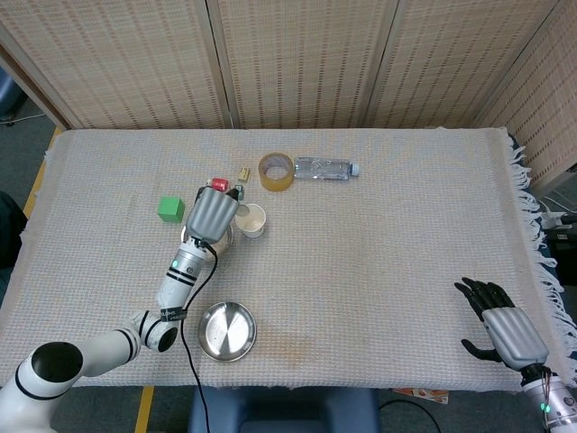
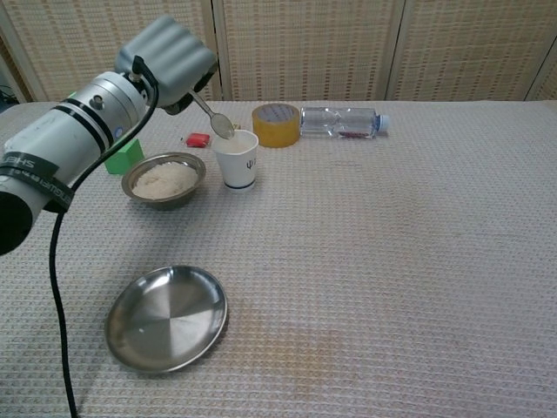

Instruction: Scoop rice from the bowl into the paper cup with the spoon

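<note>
Rice is lying in a pale heap in the steel bowl at the left of the cloth-covered table, as the robot's left arm is reaching over that bowl from the near edge. Largest in the chest view, the left hand is gripping the handle of the spoon, whose bowl end is hanging tilted just above the rim of the paper cup, on the cup's left side. The cup is standing upright just beside the rice bowl. By the look of it, the emptying step is in hand: the spoon is sitting over the cup and not in the rice, though whether any grains are left on it is too small to tell. The next move would call for swinging the spoon back to the left and dipping it into the heap for another load, keeping it level on the way back so nothing spills on the cloth. Far off at the table's near right corner in the head view, the right hand is resting empty with its dark fingers spread. An empty steel plate is lying near the front edge, with a water bottle, a tape roll and a green block towards the back.
</note>
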### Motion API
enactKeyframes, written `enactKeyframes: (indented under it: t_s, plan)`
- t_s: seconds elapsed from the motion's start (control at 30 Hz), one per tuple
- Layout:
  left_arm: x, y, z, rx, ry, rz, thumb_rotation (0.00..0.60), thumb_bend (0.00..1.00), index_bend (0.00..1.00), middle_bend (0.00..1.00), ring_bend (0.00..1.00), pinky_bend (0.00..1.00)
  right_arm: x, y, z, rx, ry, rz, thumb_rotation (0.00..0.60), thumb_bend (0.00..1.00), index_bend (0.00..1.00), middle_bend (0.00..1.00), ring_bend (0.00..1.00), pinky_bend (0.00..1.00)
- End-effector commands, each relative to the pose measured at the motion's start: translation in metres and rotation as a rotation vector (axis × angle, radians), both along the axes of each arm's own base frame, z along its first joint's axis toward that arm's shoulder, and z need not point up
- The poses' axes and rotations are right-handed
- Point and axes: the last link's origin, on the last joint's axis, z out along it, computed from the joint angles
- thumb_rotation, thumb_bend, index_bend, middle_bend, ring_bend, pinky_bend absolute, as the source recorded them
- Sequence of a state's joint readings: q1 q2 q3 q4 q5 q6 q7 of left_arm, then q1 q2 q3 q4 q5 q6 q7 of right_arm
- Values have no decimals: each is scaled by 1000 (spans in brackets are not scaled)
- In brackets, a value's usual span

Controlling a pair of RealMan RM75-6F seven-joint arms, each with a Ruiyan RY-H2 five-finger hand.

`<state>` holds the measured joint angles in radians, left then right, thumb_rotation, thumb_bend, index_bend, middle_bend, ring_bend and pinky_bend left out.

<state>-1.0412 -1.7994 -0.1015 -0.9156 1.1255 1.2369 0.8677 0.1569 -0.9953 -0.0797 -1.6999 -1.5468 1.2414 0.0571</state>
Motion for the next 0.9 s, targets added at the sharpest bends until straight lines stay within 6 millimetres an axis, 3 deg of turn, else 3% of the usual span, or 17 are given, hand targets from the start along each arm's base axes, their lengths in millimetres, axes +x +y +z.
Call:
enactKeyframes:
  t_s: [0.03,0.3,0.63,0.9]
  plan:
    - [-6,-5,-8,16,42,-29,600,414,951,1000,1000,1000,0,1,0,-1,0,1,600,170,0,0,0,0]
    - [-8,-12,-16,105,169,-176,600,413,951,1000,1000,1000,1,1,2,-6,-2,5,600,170,0,0,0,0]
    - [-13,-11,-18,116,164,-188,600,414,951,1000,1000,1000,1,2,2,-7,-3,10,600,170,0,0,0,0]
    - [-8,-5,29,25,-256,-21,600,414,951,1000,1000,1000,0,1,1,5,-5,1,600,170,0,0,0,0]
